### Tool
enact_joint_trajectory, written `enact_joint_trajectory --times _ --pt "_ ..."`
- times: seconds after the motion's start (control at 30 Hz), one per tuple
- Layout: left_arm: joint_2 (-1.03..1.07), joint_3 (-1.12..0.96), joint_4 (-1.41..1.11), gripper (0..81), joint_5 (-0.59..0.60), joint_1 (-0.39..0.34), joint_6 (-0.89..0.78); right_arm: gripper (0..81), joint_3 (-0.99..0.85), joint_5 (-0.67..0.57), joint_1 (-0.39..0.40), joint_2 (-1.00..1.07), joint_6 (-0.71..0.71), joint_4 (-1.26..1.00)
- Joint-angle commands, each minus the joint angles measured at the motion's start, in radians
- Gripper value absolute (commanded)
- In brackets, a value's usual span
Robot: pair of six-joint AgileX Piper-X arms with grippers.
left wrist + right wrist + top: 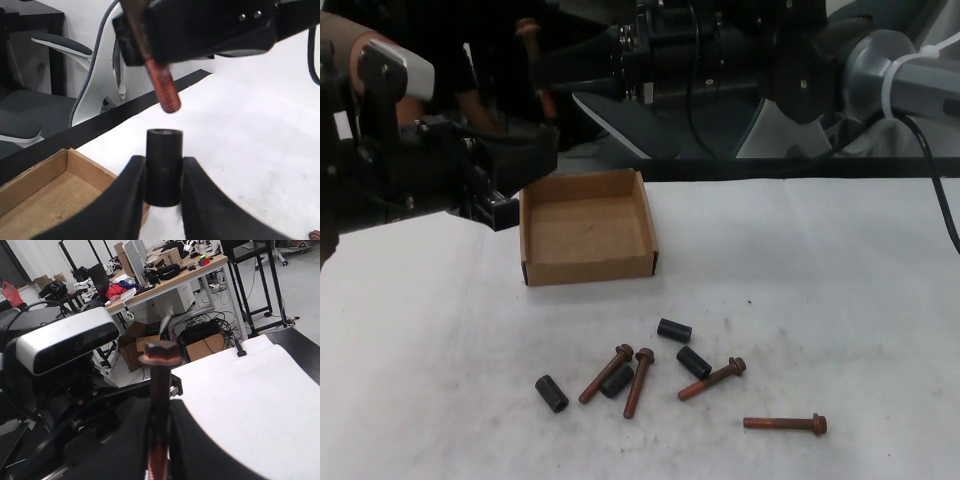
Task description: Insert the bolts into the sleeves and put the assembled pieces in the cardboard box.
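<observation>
The left tool [163,164] is clamped on a sleeve [163,150], one smooth, rounded black finger [127,200] on either side. The sleeve is a short, matt black cylinder, standing upright with its bored end facing up.

Just above that opening, and not touching it, hangs the threaded tip of a bolt [164,90], slightly tilted. Its metal is coppery red-brown with fine, close threads. The right tool [159,416] is closed on its shank. In the right wrist view the bolt's head is a hexagon on a round flange, standing clear of the dark fingers [131,435]. Behind it is the left arm's wrist camera [65,345], a silver-grey bar with rounded ends.

The cardboard box [588,265] lies just beside the left tool on the bench [840,300]. It is shallow, open-topped and plain brown, with raw-cut edges. The bench has a white, slightly speckled cover.

Nearer the camera in the high view, the loose bolts [785,424] number four and have the same rusty copper colour. The loose sleeves [674,330] also number four and are dull black. One bolt lies apart from the cluster. One sleeve lies against two bolts, and another touches a third.
</observation>
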Motion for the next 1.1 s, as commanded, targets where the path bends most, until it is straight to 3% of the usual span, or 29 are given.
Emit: enact_joint_trajectory --times 0.0,0.73,1.07 --pt "-0.01 -0.011 0.005 0.4 0.014 -0.002 0.022 0.2 -0.015 -0.002 0.003 -0.015 0.0 -0.014" --pt "-0.01 -0.011 -0.041 0.4 0.014 -0.002 0.036 0.2 -0.002 -0.002 0.003 -0.012 0.0 0.022" --pt "-0.01 -0.011 -0.041 0.4 0.014 -0.002 0.031 0.2 -0.002 -0.002 0.039 -0.012 -0.012 0.026"
